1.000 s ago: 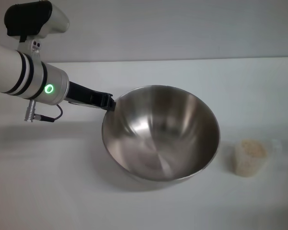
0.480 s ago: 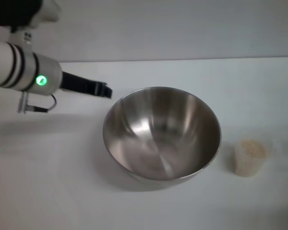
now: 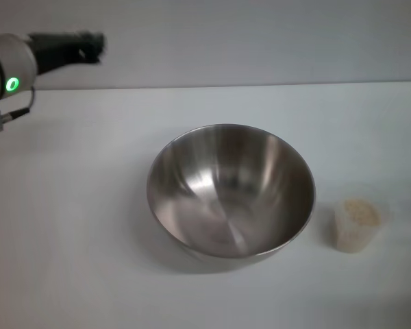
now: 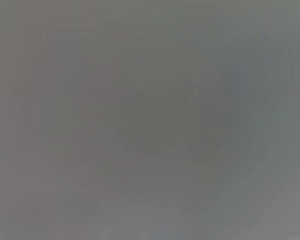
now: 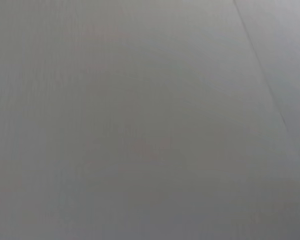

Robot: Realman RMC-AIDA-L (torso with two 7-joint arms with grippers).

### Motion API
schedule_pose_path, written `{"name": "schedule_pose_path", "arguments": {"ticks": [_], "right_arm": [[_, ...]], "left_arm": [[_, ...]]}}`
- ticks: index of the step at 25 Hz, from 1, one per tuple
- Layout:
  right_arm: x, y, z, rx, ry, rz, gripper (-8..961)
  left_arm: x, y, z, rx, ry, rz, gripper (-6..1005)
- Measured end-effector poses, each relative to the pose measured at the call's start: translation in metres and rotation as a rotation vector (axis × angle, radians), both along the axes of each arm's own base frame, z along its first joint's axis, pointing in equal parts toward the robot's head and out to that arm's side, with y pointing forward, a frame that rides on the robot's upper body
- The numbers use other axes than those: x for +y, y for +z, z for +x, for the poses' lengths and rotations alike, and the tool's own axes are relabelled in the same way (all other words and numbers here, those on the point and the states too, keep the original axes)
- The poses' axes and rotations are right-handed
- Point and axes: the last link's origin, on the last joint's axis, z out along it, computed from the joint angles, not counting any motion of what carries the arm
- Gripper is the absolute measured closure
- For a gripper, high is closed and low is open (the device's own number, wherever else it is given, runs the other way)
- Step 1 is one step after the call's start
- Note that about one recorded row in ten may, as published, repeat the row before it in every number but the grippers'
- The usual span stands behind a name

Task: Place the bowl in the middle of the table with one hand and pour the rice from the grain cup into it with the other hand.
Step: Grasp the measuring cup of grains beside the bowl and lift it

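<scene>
Mid-table: bowl (image 3: pixel 231 190) set upright, empty | cup (image 3: pixel 357 225) w/ rice (image 3: pixel 359 212) just beside, robot's right | left gripper (image 3: pixel 68 46) far-left, off bowl, finger state: can't tell | right gripper not in view | next, judged: grip cup low, tip slowly over bowl centre.

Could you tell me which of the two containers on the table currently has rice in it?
The small translucent plastic grain cup, standing right of the large stainless-steel bowl, holds the pale rice; the bowl's shiny inside is bare.
</scene>
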Motion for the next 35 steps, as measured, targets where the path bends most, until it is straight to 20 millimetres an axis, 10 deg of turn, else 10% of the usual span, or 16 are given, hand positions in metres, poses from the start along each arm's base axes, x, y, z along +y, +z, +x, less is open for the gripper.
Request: {"name": "schedule_pose_path", "arguments": {"ticks": [7,13,35], "right_arm": [[-0.001,-0.001,0.001,0.000,-0.003,-0.005,284],[-0.014,-0.007,0.007,0.010,-0.023,-0.023,284],[-0.101,-0.070,0.005,0.024,-0.013,-0.296,285]], "left_arm": [[-0.034,0.004,-0.021,-0.004,-0.233,0.597,822],[-0.066,0.000,-0.047,-0.144,-0.371,0.780,827],[-0.094,-0.013,-0.098,-0.299,-0.411,0.678,822]]}}
